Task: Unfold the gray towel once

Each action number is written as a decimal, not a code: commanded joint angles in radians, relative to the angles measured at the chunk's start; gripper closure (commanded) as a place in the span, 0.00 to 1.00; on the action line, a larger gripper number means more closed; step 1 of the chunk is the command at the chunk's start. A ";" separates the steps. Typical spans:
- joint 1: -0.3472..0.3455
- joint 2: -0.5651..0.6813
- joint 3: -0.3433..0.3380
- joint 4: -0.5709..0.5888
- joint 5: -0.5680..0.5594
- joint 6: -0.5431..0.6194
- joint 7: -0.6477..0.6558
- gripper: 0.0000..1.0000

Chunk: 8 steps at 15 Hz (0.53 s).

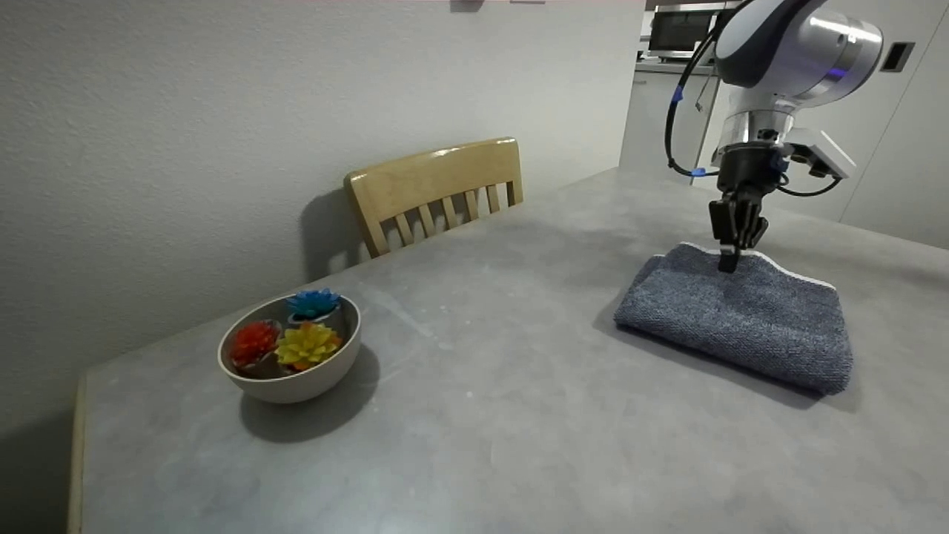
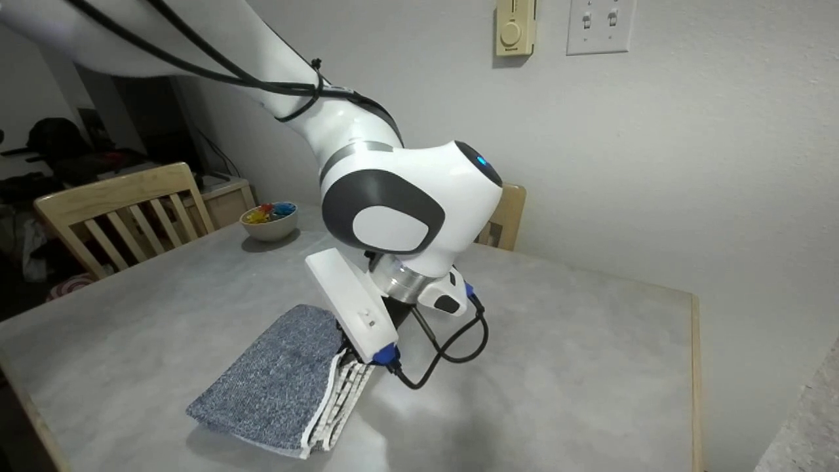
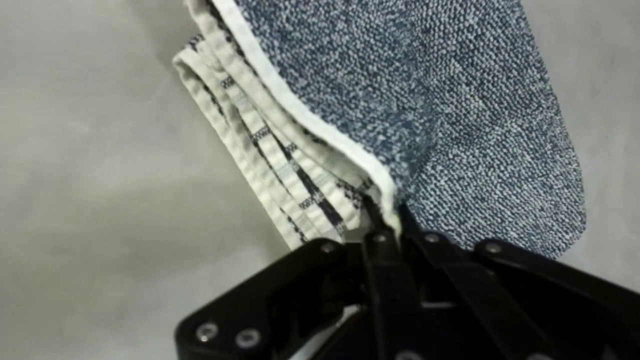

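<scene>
Your gray towel (image 1: 734,326) lay folded on the table (image 1: 504,430), blue-gray side up, w/ dark-striped white edges of lower layers showing in the wrist view. Your gripper (image 3: 388,211) pointed down at it, fingers closed & pinching the top layer's white hem btwn them. Well apart, nr the table's edge, sat a bowl (image 1: 296,389) w/ red, yellow & blue flowers (image 1: 305,345). You also had a wooden chair (image 1: 437,167) at the table's edge by the wall (image 1: 222,148).
</scene>
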 commanded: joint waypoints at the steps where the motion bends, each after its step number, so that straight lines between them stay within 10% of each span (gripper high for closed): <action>1: 0.004 -0.092 0.020 -0.131 0.043 0.076 -0.038 0.99; 8: 0.028 -0.140 0.051 -0.219 0.082 0.167 -0.071 0.99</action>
